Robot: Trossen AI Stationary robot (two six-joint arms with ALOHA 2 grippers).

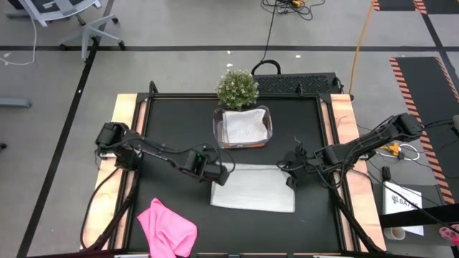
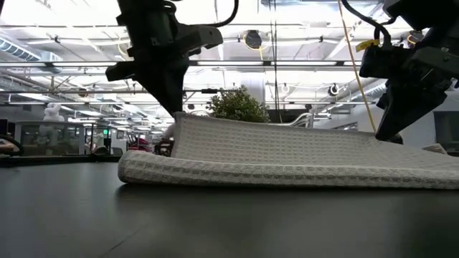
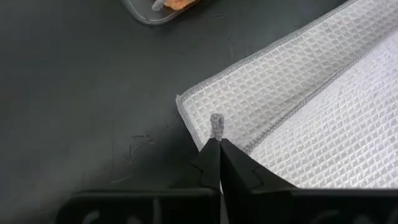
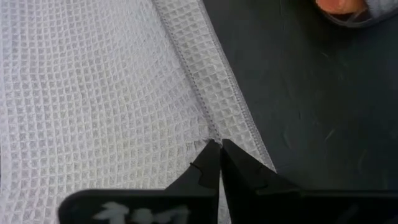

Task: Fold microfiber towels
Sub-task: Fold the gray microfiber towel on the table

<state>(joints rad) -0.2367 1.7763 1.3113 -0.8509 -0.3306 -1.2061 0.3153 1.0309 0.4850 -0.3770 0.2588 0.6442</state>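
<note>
While two hands work at the black table [image 1: 172,129], three towels show from above. One grey towel [image 1: 252,188] lies folded in half near the middle of the table. The left hand [image 1: 224,174] is pinched shut on its upper layer's left corner. The right hand [image 1: 292,176] is pinched shut on that layer's right corner. One pink towel [image 1: 166,228] sits bunched near the front left edge. One clear tub [image 1: 242,127] sits behind the grey towel, with a second grey towel [image 1: 244,125] folded inside. One small green plant [image 1: 237,87] stands just behind the tub.
</note>
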